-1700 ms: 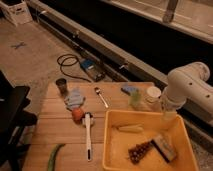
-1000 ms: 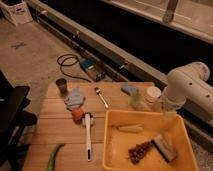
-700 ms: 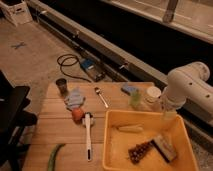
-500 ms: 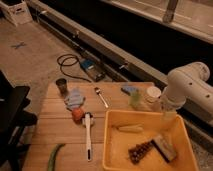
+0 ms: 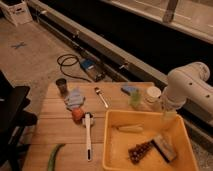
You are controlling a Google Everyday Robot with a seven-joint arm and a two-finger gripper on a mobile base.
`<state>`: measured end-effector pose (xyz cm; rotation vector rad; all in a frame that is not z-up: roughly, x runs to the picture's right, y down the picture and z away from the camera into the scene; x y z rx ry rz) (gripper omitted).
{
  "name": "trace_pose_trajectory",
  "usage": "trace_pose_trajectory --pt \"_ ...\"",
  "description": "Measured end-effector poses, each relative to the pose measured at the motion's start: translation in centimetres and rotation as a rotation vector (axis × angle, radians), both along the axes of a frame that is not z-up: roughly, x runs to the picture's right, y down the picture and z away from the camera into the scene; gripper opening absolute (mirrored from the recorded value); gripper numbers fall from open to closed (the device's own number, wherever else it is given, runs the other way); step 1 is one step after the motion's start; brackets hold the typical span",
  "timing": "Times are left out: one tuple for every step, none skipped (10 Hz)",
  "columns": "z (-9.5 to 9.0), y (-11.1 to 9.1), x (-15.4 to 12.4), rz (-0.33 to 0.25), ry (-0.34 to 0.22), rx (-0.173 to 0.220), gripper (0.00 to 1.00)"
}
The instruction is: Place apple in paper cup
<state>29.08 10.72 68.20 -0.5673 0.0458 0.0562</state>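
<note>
Camera view has the apple (image 5: 76, 114) sitting on the wooden desk (image 5: 50, 132), left of centre. It touches the near edge of a crumpled blue cloth (image 5: 74, 98) and lies just beside the top of a white-handled tool (image 5: 88, 137). The paper cup (image 5: 152, 94) stands well apart at the far right. The gripper (image 5: 168, 113) hangs beside that cup over the yellow bin's (image 5: 111, 150) far corner, fingers spread and empty. I'd judge the apple firm, smooth, light and prone to roll. Best taken from above across its widest middle, clear of cloth and tool.
</note>
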Motion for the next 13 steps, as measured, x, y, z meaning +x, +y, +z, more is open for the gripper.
trace_pose_trajectory --pt "0.0 0.0 0.0 0.000 0.000 0.000 0.65" --pt "0.0 0.0 0.0 -0.001 0.001 0.003 0.65" --pt "-0.1 -0.4 0.0 -0.006 0.004 0.019 0.65" --pt "-0.2 -1.2 -0.4 -0.016 0.002 0.038 0.65" --pt "-0.4 -3.2 -1.8 -0.036 -0.014 0.066 0.65" --pt "-0.6 -4.7 -3.5 -0.061 -0.030 0.086 0.65" --pt "-0.6 -5.9 -5.6 -0.085 -0.045 0.102 0.65" --pt "-0.1 -7.0 -8.1 -0.105 -0.065 0.114 0.65" --pt "0.5 -8.1 -10.6 -0.125 -0.093 0.124 0.65" --pt "1.0 -9.1 -13.2 -0.144 -0.127 0.133 0.65" --pt "1.3 -9.5 -15.2 -0.158 -0.154 0.135 0.65" --pt "1.7 -10.3 -18.1 -0.181 -0.197 0.141 0.65" --pt "1.8 -10.6 -20.4 -0.200 -0.237 0.142 0.65"
